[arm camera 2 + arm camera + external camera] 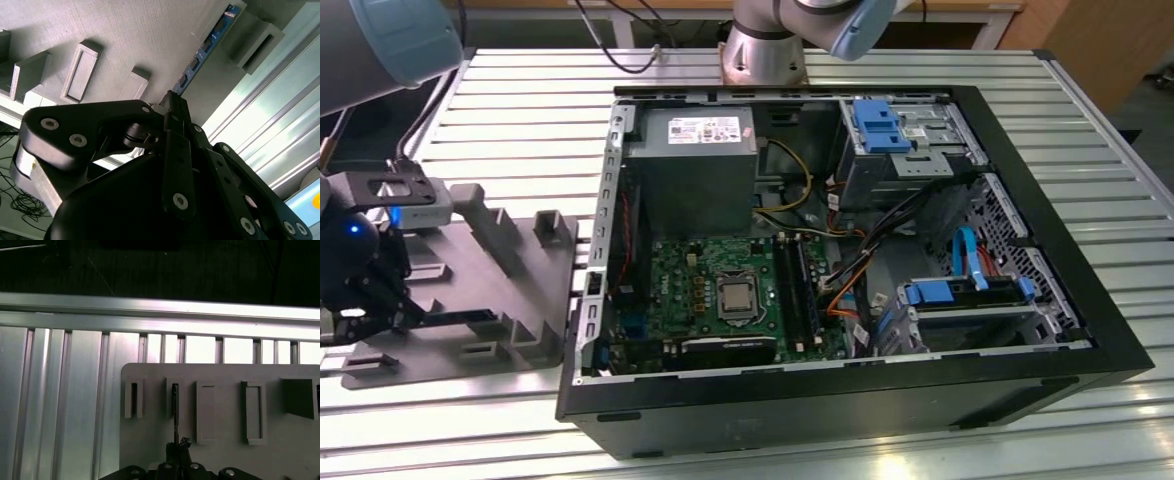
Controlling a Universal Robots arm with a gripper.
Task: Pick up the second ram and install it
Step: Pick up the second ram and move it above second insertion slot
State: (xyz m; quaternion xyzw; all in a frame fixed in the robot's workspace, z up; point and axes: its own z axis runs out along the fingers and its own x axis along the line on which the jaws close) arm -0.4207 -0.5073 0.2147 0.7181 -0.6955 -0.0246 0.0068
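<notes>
arm: silver, light-blue caps | tool: black links, silver screws

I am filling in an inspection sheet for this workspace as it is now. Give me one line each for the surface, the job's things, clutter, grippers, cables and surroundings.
Surface: ribbed aluminium table, bearing a grey holder and an open computer case.
Job's things: the second ram stands on edge in a slot of the grey holder; the motherboard lies inside the computer case.
Clutter: nothing seen.
Grippers: gripper at the grey holder, fingers shut on one end of the second ram.
Cables: orange and black bundle and a blue cable, both inside the computer case.
Surroundings: arm's base at the table's far edge.
</notes>
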